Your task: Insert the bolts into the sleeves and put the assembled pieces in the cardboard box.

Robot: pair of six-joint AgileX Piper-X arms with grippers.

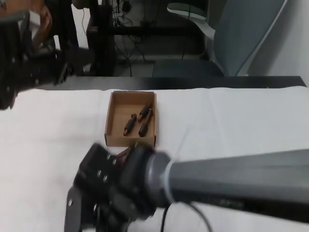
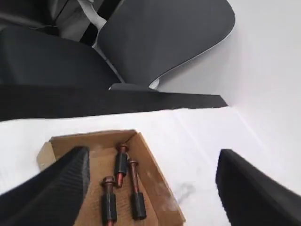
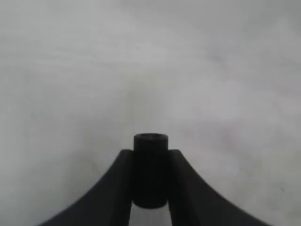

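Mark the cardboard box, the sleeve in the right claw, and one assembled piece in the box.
cardboard box (image 1: 130, 140), high view, front wall.
sleeve (image 3: 150, 170), right wrist view, middle of its side.
assembled piece (image 2: 121, 165), left wrist view, its black sleeve.

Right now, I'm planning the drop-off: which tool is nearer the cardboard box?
Left, probably: the left tool, open, hangs by the cardboard box, its fingers framing it. The right tool grips a sleeve over white cloth.

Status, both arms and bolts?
Left gripper open. Right gripper shut on black cylindrical sleeve. Three sleeved copper-coloured bolts in brown cardboard box. No obstruction seen.
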